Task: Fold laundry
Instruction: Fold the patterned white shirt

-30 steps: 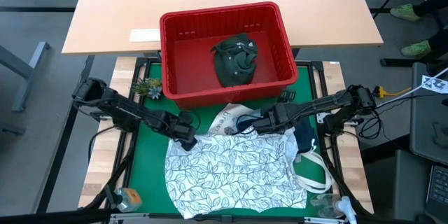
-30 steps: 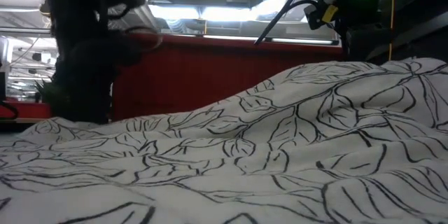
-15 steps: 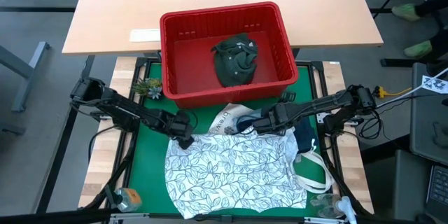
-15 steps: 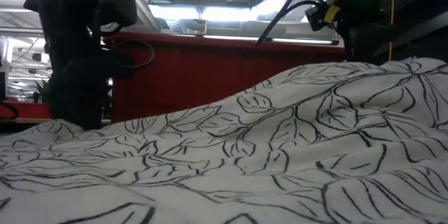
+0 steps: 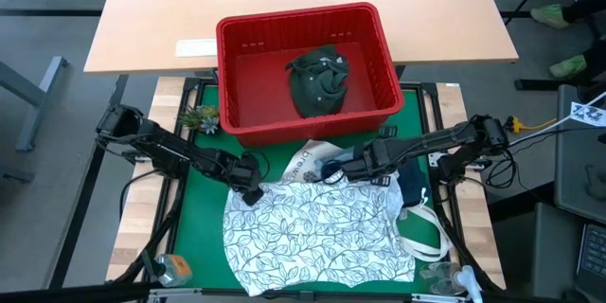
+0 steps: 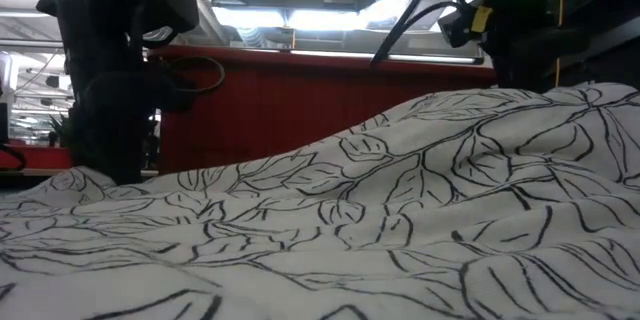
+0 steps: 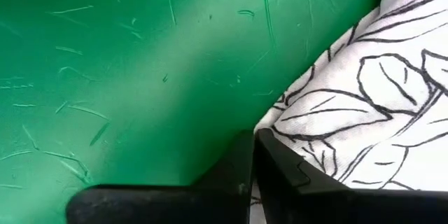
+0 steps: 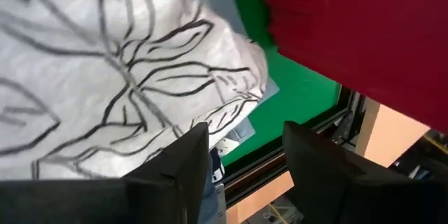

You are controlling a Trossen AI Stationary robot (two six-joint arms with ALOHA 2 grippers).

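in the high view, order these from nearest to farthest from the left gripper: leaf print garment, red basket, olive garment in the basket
From the left gripper, shut at the cloth's corner:
1. Leaf print garment, touching it, spread on the green mat.
2. Red basket, just beyond the gripper, at the table's middle.
3. Olive garment, farther in, inside the basket.

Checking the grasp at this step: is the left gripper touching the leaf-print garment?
Touching. In the left wrist view the left gripper has its fingers shut right at the corner edge of the leaf-print garment, with no green mat between them.
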